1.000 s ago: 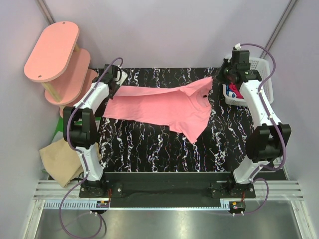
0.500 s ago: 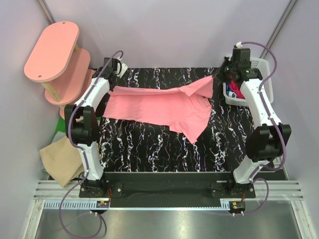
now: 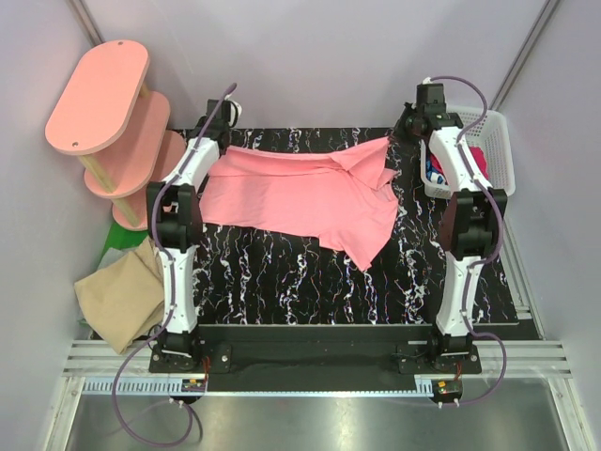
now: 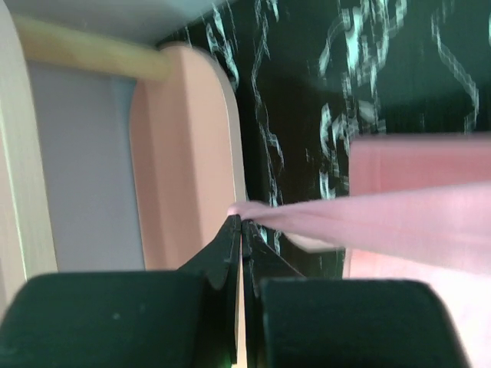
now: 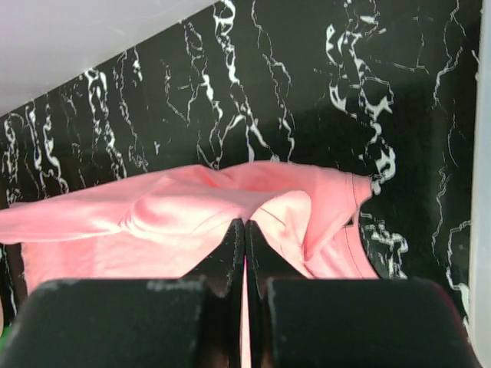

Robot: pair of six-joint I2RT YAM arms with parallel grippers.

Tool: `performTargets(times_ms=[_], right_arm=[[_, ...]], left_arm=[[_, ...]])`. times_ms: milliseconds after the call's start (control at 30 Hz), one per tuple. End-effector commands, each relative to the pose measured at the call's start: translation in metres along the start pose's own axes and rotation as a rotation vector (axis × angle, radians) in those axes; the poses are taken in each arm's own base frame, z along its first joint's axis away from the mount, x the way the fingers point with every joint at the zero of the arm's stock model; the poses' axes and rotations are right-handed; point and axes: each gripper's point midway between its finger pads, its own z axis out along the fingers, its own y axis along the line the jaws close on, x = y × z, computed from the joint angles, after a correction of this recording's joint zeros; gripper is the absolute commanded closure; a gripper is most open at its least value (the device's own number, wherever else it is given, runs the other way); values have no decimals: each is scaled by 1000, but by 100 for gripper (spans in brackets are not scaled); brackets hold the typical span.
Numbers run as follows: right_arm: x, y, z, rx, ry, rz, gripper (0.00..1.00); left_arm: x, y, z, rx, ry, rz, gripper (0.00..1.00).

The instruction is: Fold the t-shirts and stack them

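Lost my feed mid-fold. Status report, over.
Left end effector shut on pink t-shirt, right end effector likewise. Shirt stretched across far side of table. White basket hard right, pink shelf hard left.

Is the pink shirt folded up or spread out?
Mostly spread out. The pink shirt lies wide across the table, its far edge pinched by the left gripper and right gripper.

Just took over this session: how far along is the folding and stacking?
The tan shirt at the left looks folded and stacked already. In hand: the left gripper and right gripper are each shut on the far edge of the pink shirt, spread rumpled on the table. Left: fold it, then the red cloth in the basket.
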Motion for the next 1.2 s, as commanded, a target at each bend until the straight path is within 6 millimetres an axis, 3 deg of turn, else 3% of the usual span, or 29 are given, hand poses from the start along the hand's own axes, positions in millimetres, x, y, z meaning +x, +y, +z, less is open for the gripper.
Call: performTargets(times_ms=[0, 100, 167, 200, 267, 300, 333, 367, 400, 433, 467, 500, 533, 567, 600, 633, 667, 700, 733, 767, 800, 833, 867, 967, 1033, 1100, 1167], right_arm=[[-39, 10, 0, -29, -93, -25, 100], [-55, 24, -10, -65, -120, -31, 100], [-57, 33, -23, -88, -109, -22, 100], [-59, 41, -39, -106, -114, -19, 100], [-32, 36, -46, -87, -47, 13, 100], [-30, 52, -73, -121, -61, 6, 100], [3, 40, -67, -98, 6, 17, 100], [18, 46, -77, -138, 36, 21, 100], [17, 64, -114, -202, -4, 3, 100], [44, 55, -116, -195, 31, 2, 100], [49, 59, -134, -218, 9, -15, 100], [41, 84, -186, -305, -94, -73, 100], [54, 83, -202, -317, -101, -98, 100], [53, 92, -229, -359, -140, -126, 100], [46, 102, -282, -436, -231, -166, 100], [47, 105, -308, -468, -268, -180, 100], [45, 110, -358, -539, -350, -202, 100], [49, 108, -379, -553, -367, -206, 100], [50, 110, -406, -588, -404, -217, 100], [57, 109, -447, -644, -464, -231, 100], [64, 107, -469, -672, -482, -234, 100], [70, 106, -487, -698, -504, -241, 100], [77, 101, -516, -729, -550, -246, 100], [94, 87, -548, -719, -560, -247, 100], [92, 86, -567, -723, -596, -247, 100], [85, 86, -567, -699, -597, -232, 100], [72, 87, -547, -647, -582, -211, 100]], left_arm=[[-42, 38, 6, -134, -73, -69, 100], [-53, 53, 4, -191, -95, -105, 100], [-57, 49, -4, -144, -119, -133, 100], [-50, 45, -17, -105, -118, -127, 100], [-42, 23, -30, -4, -130, -98, 100], [-23, 3, -43, 64, -108, -56, 100], [-11, -4, -52, 88, -93, -30, 100], [28, -28, -54, 141, -20, 18, 100], [25, -14, -84, 147, -67, -9, 100], [36, -15, -97, 168, -67, -34, 100], [64, -28, -106, 208, -30, -25, 100], [64, -24, -125, 228, -64, -44, 100], [60, -3, -160, 223, -124, -88, 100], [65, 2, -180, 235, -146, -105, 100], [64, 8, -201, 255, -183, -126, 100], [63, 30, -242, 248, -248, -168, 100], [59, 43, -266, 250, -296, -189, 100], [64, 43, -288, 295, -310, -198, 100], [63, 64, -328, 282, -402, -237, 100], [60, 76, -355, 285, -459, -261, 100], [69, 75, -378, 325, -478, -276, 100], [74, 92, -413, 309, -563, -311, 100], [81, 96, -431, 317, -596, -329, 100], [111, 105, -470, 307, -645, -362, 100], [124, 104, -476, 306, -632, -362, 100], [127, 102, -472, 302, -616, -359, 100], [128, 95, -457, 306, -573, -342, 100]])
